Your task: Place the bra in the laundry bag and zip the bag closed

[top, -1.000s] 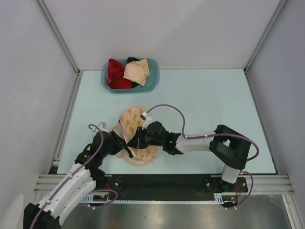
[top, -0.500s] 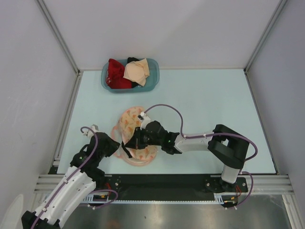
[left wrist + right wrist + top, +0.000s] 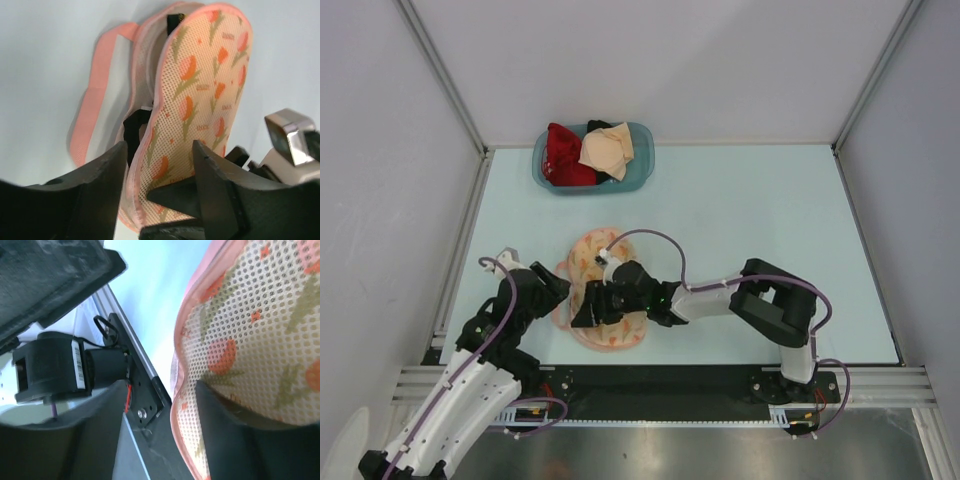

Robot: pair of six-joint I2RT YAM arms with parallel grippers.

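The pale blue table fills the overhead view, and both arms are in over its near half. The right arm stretches low across from its base towards the left, while the left arm angles up from the near-left corner. They meet at the laundry bag, which lies near the front edge, well apart from the blue basket at the far side. That basket holds a red garment and, beside it, a beige garment. On to the bag: from the left wrist its printed mesh half stands tilted up on edge. The pink rim of the other half lies flat on the table, so the bag is open and unzipped. The left gripper sits at the bag's left side, jaws clearly apart, with the raised half's edge running down between them and nothing pinched. The right gripper is on the bag's near side, its jaws spread as well. The mesh lies behind one finger, loose, no grip. And the bra? No yellow is showing anywhere. Only a black strap-like piece peeks out of the gap between the two halves, and I cannot tell whether it belongs to the bra.
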